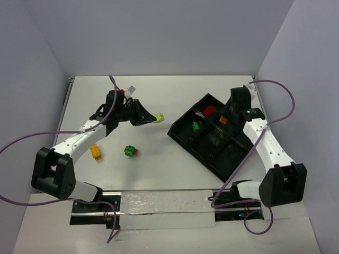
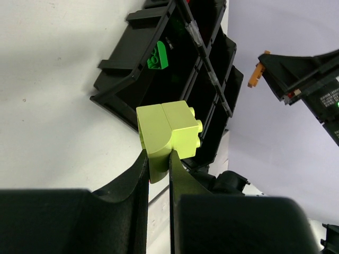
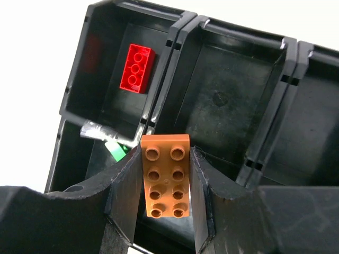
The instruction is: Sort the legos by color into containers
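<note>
left hand (image 2: 158, 156) pinching pale brick (image 2: 169, 129) over counter (image 1: 159, 169), probably tray-bound | right hand (image 3: 165, 153) clamping orange brick (image 3: 166, 180) over tray (image 1: 225, 159); looks lined up to drop beside red brick (image 3: 137, 67) bin | yellow brick (image 1: 96, 152) unsorted

The right tool (image 3: 165, 153) hides part of the green brick (image 3: 116, 152) from its own camera.

Pale lilac walls (image 1: 159, 37), white table (image 1: 159, 169).

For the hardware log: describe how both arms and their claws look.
Left arm and right arm: white links, black blocky joints, a purple cable looping along each. Left claw and right claw: two black tapered fingers. A green light glows near the right wrist.
</note>
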Robot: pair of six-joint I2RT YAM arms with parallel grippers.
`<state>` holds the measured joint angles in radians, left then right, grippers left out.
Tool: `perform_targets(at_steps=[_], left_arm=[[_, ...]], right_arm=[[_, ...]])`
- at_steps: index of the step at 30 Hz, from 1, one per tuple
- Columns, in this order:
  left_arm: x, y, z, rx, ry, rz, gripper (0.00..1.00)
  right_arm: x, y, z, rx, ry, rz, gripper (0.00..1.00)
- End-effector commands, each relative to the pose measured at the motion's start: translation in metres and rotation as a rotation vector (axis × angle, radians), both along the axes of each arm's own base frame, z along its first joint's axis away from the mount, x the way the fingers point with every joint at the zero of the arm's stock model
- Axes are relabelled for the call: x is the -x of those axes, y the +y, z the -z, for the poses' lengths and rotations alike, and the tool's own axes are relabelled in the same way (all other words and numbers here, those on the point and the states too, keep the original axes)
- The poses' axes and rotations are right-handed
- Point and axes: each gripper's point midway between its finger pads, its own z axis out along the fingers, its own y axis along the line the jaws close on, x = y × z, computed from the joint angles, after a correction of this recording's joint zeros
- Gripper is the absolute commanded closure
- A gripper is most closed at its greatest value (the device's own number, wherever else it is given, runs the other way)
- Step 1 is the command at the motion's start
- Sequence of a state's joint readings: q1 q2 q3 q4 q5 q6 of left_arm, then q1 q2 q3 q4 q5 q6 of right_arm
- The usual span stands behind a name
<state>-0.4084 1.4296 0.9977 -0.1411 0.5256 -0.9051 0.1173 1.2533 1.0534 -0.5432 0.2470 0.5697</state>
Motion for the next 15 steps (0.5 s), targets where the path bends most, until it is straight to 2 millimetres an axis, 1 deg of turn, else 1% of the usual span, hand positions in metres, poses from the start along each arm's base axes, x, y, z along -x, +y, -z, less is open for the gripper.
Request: perform_targets(at_steps=[1,3,6,7,12,14,15], left_arm=[[-0.006,0.001,-0.018,0.004,-0.054,-0.003,1.00],[-0.006,0.000,-0.019,0.008,-0.056,0.005,1.00],[-0.006,0.000,-0.021,-0.001,-0.060,0.011,1.00],[-0.006,0.001,-0.021,-0.002,-0.059,0.010,1.00],[-0.007,0.003,-0.023,-0.021,-0.066,0.003,1.00],[-0.006,0.003,-0.023,-0.014,-0.062,-0.001,1.00],[-0.006,0.003,-0.023,-0.011,-0.062,-0.005,1.00]], right_arm=[[-0.019,-0.004,0.005,-0.039,-0.041,0.070,0.97],[-0.026,-0.012,0.012,-0.022,-0.043,0.113,0.96],[-0.030,-0.025,0.024,0.009,-0.028,0.174,0.94],[-0.031,-0.025,0.026,0.007,-0.023,0.179,0.93],[-0.034,-0.037,0.038,0.045,0.006,0.237,0.84],[-0.033,-0.041,0.041,0.057,0.010,0.250,0.72],[-0.033,-0.040,0.043,0.055,0.016,0.247,0.59]])
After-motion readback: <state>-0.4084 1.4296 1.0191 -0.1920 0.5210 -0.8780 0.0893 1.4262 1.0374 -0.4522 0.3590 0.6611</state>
